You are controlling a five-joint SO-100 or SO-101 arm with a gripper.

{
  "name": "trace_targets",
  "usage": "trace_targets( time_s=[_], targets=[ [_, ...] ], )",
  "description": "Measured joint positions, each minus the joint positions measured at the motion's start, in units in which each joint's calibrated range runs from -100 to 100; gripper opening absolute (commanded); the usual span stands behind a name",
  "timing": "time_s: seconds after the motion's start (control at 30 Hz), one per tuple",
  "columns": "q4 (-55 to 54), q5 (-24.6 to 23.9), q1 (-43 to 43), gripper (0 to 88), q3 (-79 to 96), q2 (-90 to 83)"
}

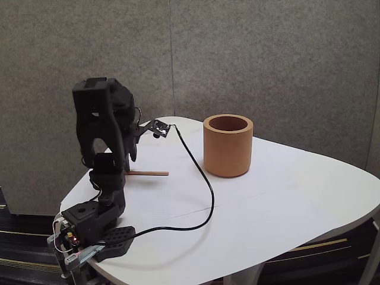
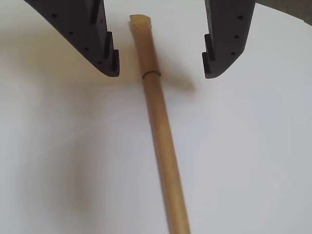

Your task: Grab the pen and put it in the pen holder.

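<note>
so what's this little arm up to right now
A small black robot arm is bent low over a white table, its tool open and straddling one end of the pen, which lies flat between the two fingers without touching them. Nothing is gripped yet. The pen holder stands upright and apart from the arm, across the table, and a black cable loops between them.

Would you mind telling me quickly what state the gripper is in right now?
Gripper: open, holding nothing; its jaws stand apart on either side of the pen, which lies on the table.
</note>
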Motion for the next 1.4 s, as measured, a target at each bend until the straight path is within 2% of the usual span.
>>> trace_targets(
  time_s=[0.4, 0.6, 0.97, 1.07, 1.17, 1.4],
  targets=[
    [0.51, -0.10, 0.00, 23.8, 0.45, 3.56],
    [4.66, -2.69, -0.37, 23.8, -4.78, 8.13],
    [4.75, -2.93, -0.66, 23.6, -5.32, 8.72],
    [4.75, -2.93, -0.66, 16.9, -5.32, 8.72],
    [4.75, -2.93, -0.66, 0.0, -5.32, 8.72],
    [4.75, -2.93, -0.66, 0.8, -5.32, 8.72]
  ],
)
